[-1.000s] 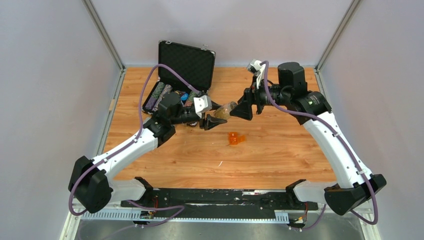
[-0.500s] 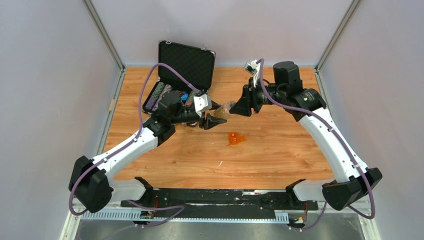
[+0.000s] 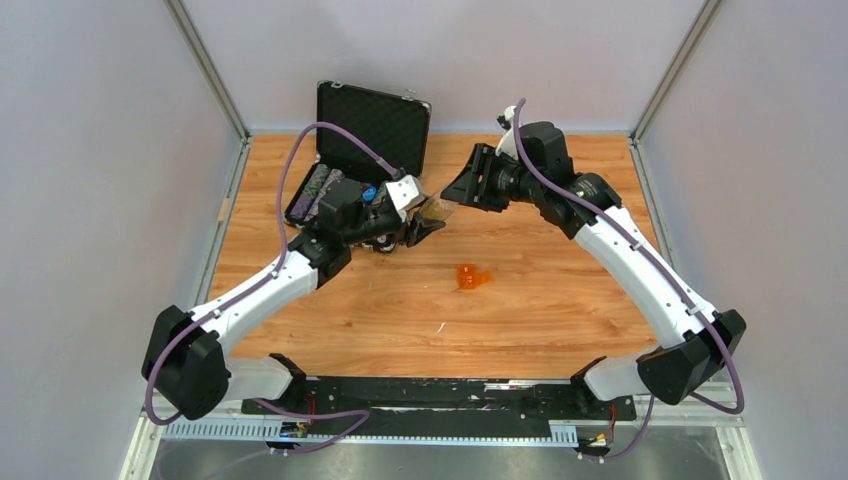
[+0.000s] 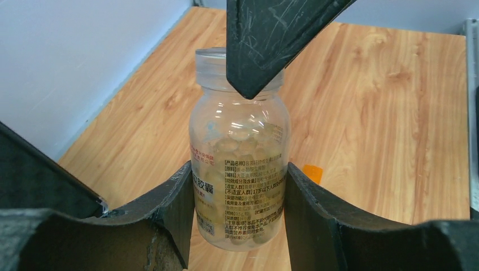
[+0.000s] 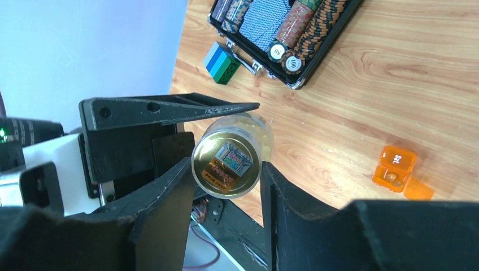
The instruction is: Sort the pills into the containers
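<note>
A translucent pill bottle (image 4: 240,147), full of pale capsules, hangs in the air between both grippers (image 3: 440,209). My left gripper (image 4: 240,192) is shut on its labelled body, low down. My right gripper (image 5: 227,169) is shut on the bottle's gold cap (image 5: 227,164), one finger on each side. One right finger crosses the bottle's neck in the left wrist view. The tiny orange container (image 3: 470,277) lies on the wooden table in front of the grippers, apart from them. It also shows in the right wrist view (image 5: 395,169), with one lid flap open.
An open black case (image 3: 372,118) with rows of chips stands at the back left, just behind my left gripper. A blue and green block (image 5: 222,63) lies beside the case. A small white speck (image 3: 440,326) lies nearer the front.
Both grippers and the bottle have shifted left and towards the back. The right arm has swung left and its wrist has turned. The orange container has not moved.
</note>
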